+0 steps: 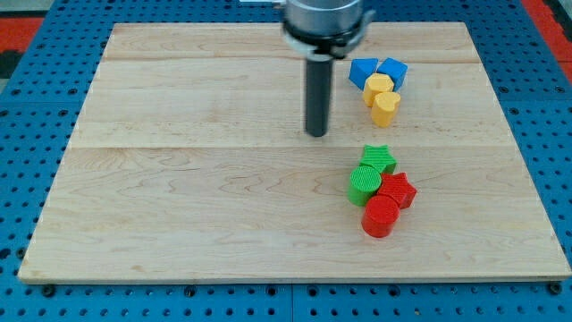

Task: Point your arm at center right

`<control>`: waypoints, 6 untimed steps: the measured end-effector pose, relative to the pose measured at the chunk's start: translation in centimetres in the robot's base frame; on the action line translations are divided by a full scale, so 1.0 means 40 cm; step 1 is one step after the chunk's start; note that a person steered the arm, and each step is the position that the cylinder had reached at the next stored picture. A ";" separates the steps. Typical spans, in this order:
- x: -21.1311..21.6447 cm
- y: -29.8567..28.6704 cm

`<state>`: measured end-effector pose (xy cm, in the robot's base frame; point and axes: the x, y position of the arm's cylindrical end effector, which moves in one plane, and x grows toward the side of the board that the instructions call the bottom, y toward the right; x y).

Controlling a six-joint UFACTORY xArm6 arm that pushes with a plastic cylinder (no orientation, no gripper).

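A wide wooden board (206,197) fills the view, resting on a blue pegboard table (36,36). The arm's dark rod (317,94) comes down from the view's top, and my tip (317,134) touches the board just above its middle; there are no jaws on it to open or close.

Toward the view's bottom right of the tip sits a tight cluster: a green star (379,159), a green cylinder (364,184), a red star (399,190) and a red cylinder (381,216).

At the upper right, near the rod, huddle two blue blocks (363,72) (393,71), a yellow block (379,86) and a yellow heart (385,108).

The board's centre right lies between these clusters, to the right of the tip.
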<state>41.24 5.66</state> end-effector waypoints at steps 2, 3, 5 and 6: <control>0.054 0.252; 0.182 0.300; 0.187 0.272; 0.176 0.324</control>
